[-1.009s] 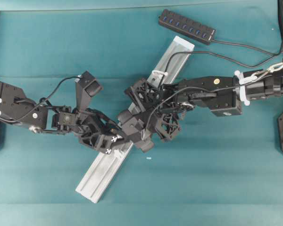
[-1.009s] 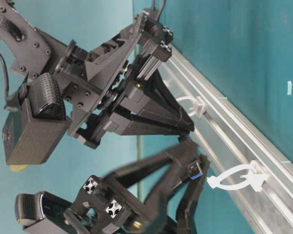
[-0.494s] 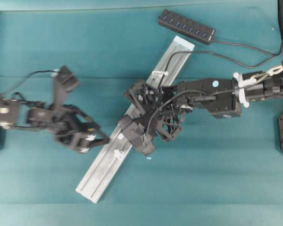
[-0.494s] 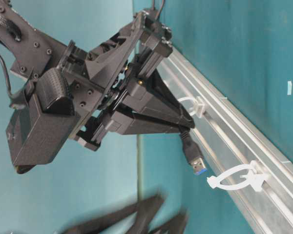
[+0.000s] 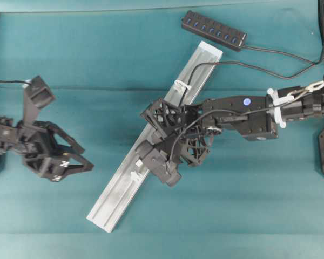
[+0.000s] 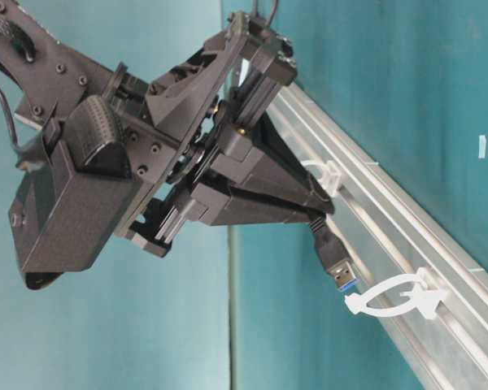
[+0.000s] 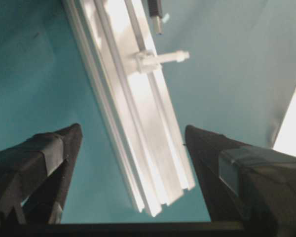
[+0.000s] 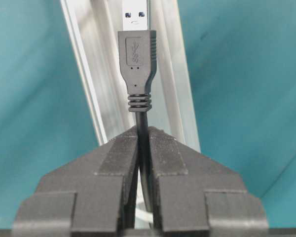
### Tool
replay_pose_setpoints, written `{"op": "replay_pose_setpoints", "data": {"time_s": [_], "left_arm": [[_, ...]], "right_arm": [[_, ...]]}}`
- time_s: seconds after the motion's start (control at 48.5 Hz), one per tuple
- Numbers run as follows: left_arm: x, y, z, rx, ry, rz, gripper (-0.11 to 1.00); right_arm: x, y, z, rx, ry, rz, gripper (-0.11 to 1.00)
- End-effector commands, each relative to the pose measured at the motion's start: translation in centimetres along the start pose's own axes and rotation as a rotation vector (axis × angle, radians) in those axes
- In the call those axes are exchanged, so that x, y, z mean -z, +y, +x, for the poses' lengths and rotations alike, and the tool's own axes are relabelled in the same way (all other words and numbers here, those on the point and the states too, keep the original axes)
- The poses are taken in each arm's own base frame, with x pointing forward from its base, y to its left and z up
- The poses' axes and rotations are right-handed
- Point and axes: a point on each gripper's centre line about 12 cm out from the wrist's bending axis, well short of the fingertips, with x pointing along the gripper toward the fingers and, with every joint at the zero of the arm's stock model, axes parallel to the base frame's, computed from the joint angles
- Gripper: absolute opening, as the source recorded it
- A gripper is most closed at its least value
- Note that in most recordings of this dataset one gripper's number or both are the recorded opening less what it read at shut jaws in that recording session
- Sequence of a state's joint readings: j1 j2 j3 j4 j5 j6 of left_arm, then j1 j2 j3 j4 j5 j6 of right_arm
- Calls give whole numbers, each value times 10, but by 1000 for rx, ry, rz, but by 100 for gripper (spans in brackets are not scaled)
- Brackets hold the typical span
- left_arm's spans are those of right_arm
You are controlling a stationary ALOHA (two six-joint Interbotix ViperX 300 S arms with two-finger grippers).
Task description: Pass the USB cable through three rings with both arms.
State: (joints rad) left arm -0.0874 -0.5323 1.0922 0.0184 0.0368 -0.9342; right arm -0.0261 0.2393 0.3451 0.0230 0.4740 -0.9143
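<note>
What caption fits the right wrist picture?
Right gripper pinching the USB cable just behind its plug, above the rail.

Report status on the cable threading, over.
Right gripper shut on USB cable behind the plug, plug tip just short of next ring. Left gripper open, empty, off the rail. Nothing blocking.

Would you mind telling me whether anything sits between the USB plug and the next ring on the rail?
Nothing visible does. The USB plug, pinched just behind its body by the right gripper, hangs just above the open ring on the rail, with only bare air between.
</note>
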Motion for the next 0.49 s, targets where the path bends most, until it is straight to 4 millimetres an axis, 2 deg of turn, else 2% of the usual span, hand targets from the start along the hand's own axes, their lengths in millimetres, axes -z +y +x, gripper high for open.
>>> {"op": "replay_pose_setpoints", "data": {"time_s": [0.0, 0.33, 0.474], "left_arm": [[-2, -4, -6, 18, -11, 5, 91], [-2, -4, -24, 29, -20, 4, 91], [-4, -6, -30, 36, -27, 1, 90]], "right_arm": [[-5, 5, 4, -5, -4, -22, 7], [-12, 11, 11, -16, -10, -40, 7], [-15, 8, 12, 9, -30, -39, 7]]}}
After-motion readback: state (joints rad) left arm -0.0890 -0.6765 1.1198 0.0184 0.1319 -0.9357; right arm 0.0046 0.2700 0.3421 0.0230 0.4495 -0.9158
